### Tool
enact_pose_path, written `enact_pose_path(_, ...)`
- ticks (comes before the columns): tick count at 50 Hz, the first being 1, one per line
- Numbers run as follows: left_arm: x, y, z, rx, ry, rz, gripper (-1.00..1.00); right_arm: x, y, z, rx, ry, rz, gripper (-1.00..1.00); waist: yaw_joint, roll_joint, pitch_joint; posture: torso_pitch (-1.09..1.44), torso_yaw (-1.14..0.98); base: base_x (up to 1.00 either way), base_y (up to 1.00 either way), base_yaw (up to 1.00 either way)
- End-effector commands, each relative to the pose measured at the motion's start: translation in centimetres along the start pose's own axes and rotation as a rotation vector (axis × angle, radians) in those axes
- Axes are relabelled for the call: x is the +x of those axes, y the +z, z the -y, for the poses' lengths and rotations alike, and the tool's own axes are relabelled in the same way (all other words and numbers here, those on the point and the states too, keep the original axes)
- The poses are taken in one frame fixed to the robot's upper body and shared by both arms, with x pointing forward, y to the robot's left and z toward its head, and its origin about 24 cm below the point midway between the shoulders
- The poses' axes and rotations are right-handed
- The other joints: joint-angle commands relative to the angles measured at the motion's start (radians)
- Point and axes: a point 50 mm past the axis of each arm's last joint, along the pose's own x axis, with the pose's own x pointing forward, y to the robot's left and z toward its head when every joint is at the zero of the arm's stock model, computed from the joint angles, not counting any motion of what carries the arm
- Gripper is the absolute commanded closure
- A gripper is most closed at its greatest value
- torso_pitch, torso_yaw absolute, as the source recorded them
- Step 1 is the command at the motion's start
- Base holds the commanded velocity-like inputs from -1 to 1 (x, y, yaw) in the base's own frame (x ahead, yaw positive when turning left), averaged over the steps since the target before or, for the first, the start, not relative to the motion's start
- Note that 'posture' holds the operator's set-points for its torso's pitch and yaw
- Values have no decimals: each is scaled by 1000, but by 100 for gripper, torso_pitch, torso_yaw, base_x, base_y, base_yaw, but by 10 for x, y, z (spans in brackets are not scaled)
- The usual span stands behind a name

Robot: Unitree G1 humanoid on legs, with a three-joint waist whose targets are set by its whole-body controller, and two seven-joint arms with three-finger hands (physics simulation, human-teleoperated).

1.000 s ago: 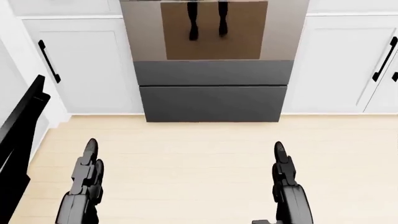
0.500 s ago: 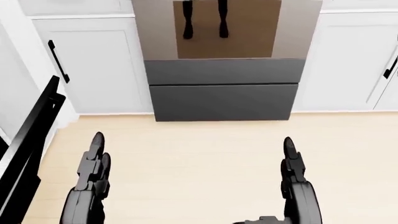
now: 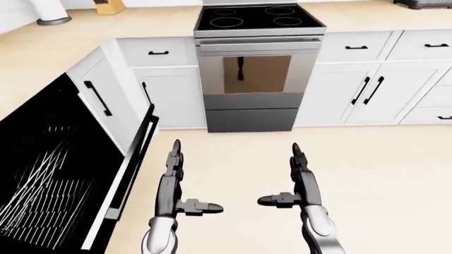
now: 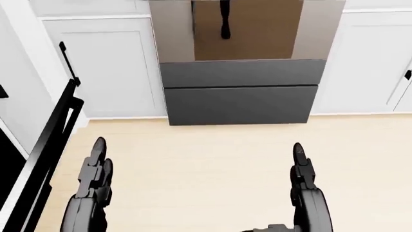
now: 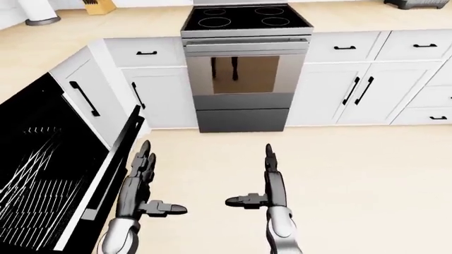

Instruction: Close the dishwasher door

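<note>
The dishwasher stands open at the left of the left-eye view: its black door (image 3: 131,169) hangs down and out, and the dark rack (image 3: 49,180) with wire tines shows inside. In the head view the door's edge (image 4: 48,150) runs along the left side. My left hand (image 3: 173,177) is open, fingers straight, just right of the door's edge without touching it. My right hand (image 3: 300,180) is open too, over the bare floor.
A steel oven (image 3: 256,79) with a black cooktop (image 3: 258,17) stands straight ahead between white cabinets (image 3: 367,90) with black handles. A corner cabinet (image 3: 106,95) adjoins the dishwasher. Pale wood floor (image 3: 381,180) spreads to the right.
The whole head view has slid rightward, so the camera has moved sideways to the left. More of the dishwasher door shows at the left. Both hands hold the same open pose.
</note>
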Motion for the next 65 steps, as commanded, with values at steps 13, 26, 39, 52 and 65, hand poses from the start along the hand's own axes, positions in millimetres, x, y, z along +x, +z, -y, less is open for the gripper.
enact_pose_path(13,2,13,-3,6,11,70,-100,4,15,-4,6,14,81,-100,15,-16,-14,0,0,0,26,0)
enact_pose_path(26,2,12,-2,7,10,69,-100,3,15,-4,6,16,81,-100,6,-48,-19,0,0,0,25,0)
enact_pose_path(39,1,13,-3,6,12,71,-100,2,16,-3,7,13,83,-100,20,3,-18,0,0,0,26,0)
enact_pose_path(52,1,14,-3,5,14,72,-100,1,16,-3,5,12,85,-100,4,-66,-24,0,0,0,26,0)
enact_pose_path(65,1,14,-4,5,15,72,-100,2,16,-4,4,13,84,-100,15,19,-20,0,0,0,26,0)
